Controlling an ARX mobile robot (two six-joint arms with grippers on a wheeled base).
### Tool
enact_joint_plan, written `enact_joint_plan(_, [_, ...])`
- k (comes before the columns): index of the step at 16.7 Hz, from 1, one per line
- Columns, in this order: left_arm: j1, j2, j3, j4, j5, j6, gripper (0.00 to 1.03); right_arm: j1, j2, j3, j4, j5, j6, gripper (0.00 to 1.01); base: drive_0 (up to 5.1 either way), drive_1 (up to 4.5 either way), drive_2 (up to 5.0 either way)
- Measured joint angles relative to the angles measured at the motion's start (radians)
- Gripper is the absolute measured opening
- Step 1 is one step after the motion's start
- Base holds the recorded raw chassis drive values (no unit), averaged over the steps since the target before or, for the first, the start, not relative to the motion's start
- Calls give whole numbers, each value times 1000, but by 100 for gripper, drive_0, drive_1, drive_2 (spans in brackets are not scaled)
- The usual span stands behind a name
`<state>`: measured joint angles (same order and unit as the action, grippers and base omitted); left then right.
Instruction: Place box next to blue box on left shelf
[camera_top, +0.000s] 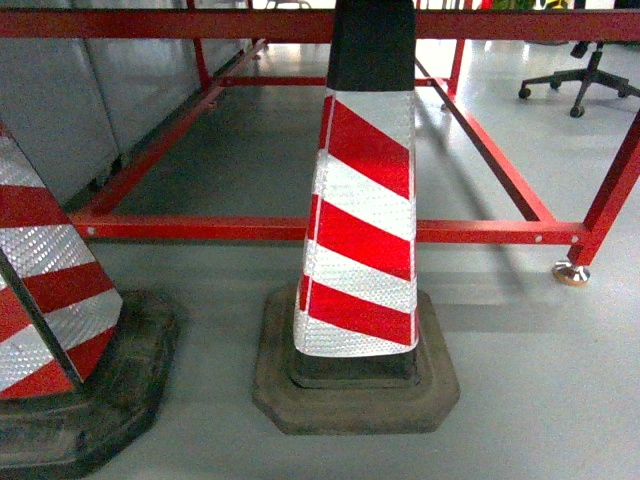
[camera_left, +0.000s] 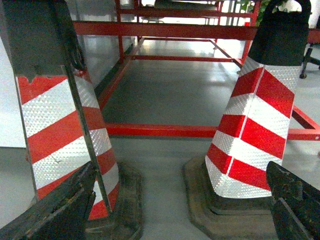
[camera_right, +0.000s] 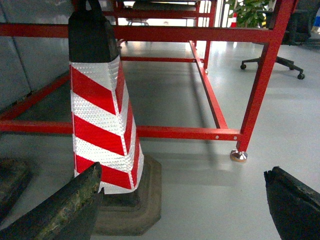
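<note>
The box, the blue box and the left shelf are all out of view. My left gripper (camera_left: 180, 202) is open, its two dark fingers (camera_left: 60, 210) at the bottom corners of the left wrist view with two striped cones and grey floor between them. My right gripper (camera_right: 182, 200) is open too, dark fingers (camera_right: 65, 207) spread wide over bare floor and holding nothing. Neither gripper shows in the head view.
Two red-and-white striped traffic cones on black rubber bases stand close ahead, one central (camera_top: 365, 220) and one at the left (camera_top: 50, 290). Behind them runs a red steel frame (camera_top: 300, 228) with a levelling foot (camera_top: 571, 272). An office chair (camera_top: 585, 80) stands far right.
</note>
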<state>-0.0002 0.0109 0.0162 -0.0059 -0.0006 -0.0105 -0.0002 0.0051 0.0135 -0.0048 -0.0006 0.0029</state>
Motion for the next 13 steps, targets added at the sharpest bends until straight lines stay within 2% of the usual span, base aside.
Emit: enact_joint_plan(13, [0, 0, 0, 0, 0, 1, 98, 0, 0, 0, -2, 1, 1, 98, 0, 0, 0])
